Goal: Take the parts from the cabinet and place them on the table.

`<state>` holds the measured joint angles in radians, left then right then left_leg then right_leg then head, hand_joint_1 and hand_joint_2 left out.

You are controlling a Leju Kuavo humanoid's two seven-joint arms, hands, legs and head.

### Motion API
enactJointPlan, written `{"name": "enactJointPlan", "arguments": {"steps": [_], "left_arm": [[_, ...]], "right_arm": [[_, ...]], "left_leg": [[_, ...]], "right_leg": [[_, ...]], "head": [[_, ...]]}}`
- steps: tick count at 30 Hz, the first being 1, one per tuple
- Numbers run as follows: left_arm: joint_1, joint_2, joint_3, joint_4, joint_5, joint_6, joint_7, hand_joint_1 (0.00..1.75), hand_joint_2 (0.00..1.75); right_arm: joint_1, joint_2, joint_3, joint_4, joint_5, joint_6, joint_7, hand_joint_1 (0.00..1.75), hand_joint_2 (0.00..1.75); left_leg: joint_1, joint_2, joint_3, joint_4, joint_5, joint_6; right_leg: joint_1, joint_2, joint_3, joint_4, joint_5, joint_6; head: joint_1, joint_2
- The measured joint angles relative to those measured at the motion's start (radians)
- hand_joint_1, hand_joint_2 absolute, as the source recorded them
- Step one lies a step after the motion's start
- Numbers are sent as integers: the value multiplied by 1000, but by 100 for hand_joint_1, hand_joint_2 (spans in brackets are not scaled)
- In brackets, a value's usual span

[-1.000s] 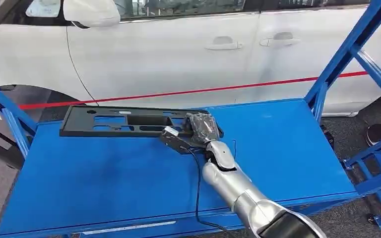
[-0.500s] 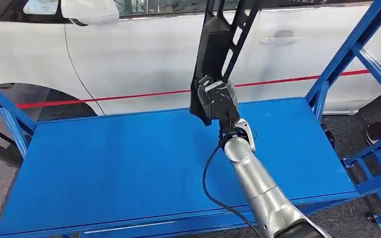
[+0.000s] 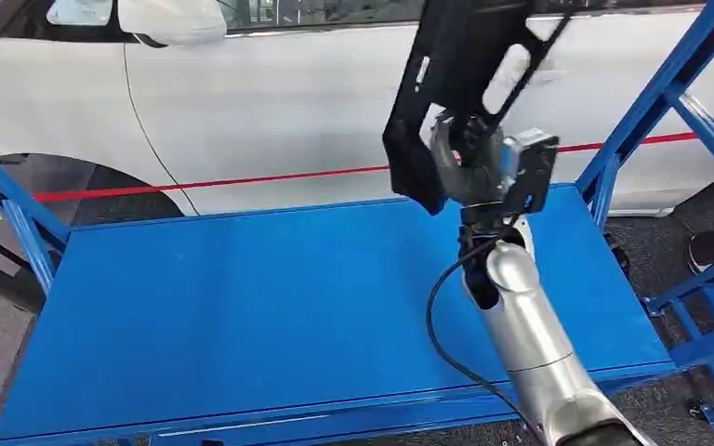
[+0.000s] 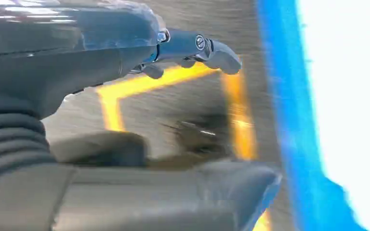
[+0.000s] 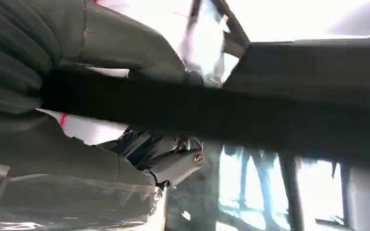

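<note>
A long black plastic part (image 3: 460, 74) with several cut-outs stands tilted on end high above the blue shelf (image 3: 242, 307), its top running out of the head view. My right hand (image 3: 469, 167) grips its lower end, well off the shelf. In the right wrist view the part (image 5: 270, 115) crosses as a dark bar with my right hand (image 5: 125, 144) wrapped around it. My left hand (image 4: 125, 120) hangs over the floor, fingers (image 4: 197, 48) apart and nothing in it.
The blue shelf is bare and framed by blue struts (image 3: 651, 102) at the right and left (image 3: 9, 214). A white car (image 3: 270, 93) with a red stripe stands right behind. Grey floor with yellow lines (image 4: 125, 86) lies below.
My right hand has lifted the black part off the shelf, swung it from lying flat to standing on end, and carried it up and to the right.
</note>
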<state>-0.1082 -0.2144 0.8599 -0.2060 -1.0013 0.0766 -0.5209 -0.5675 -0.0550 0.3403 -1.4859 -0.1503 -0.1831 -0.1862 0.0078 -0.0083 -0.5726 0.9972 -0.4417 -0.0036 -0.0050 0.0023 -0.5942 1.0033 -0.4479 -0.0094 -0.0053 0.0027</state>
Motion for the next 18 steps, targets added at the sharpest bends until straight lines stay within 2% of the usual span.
{"name": "enactJointPlan", "arguments": {"steps": [2, 5, 13, 18], "left_arm": [[-3, -1, 10, 0, 21, -50, -50, 0, 0], [-10, -4, 31, 0, 54, -93, -67, 0, 0], [-4, -6, 87, 0, 97, -103, -30, 0, 0], [3, -6, 97, 0, 99, -113, -50, 0, 0]], "right_arm": [[40, -30, -3, -37, -6, 16, -15, 175, 175], [101, -48, -3, -65, 18, 27, -36, 175, 175], [192, -58, 19, -103, 59, 50, -55, 175, 175], [212, -62, 35, -123, 78, 63, -56, 175, 175]], "left_leg": [[-1, 1, 0, 0, -2, 2], [-1, 1, 1, 0, -2, 2], [-1, 1, 1, 0, -2, 2], [-1, 1, 0, 0, -2, 2]], "right_leg": [[-1, 1, 0, 0, 0, 0], [-1, 2, 0, 0, 0, 0], [0, 2, -1, 1, 0, 0], [0, 2, -1, 1, 0, 0]], "head": [[0, 0], [0, 0], [0, 0], [0, 0]]}}
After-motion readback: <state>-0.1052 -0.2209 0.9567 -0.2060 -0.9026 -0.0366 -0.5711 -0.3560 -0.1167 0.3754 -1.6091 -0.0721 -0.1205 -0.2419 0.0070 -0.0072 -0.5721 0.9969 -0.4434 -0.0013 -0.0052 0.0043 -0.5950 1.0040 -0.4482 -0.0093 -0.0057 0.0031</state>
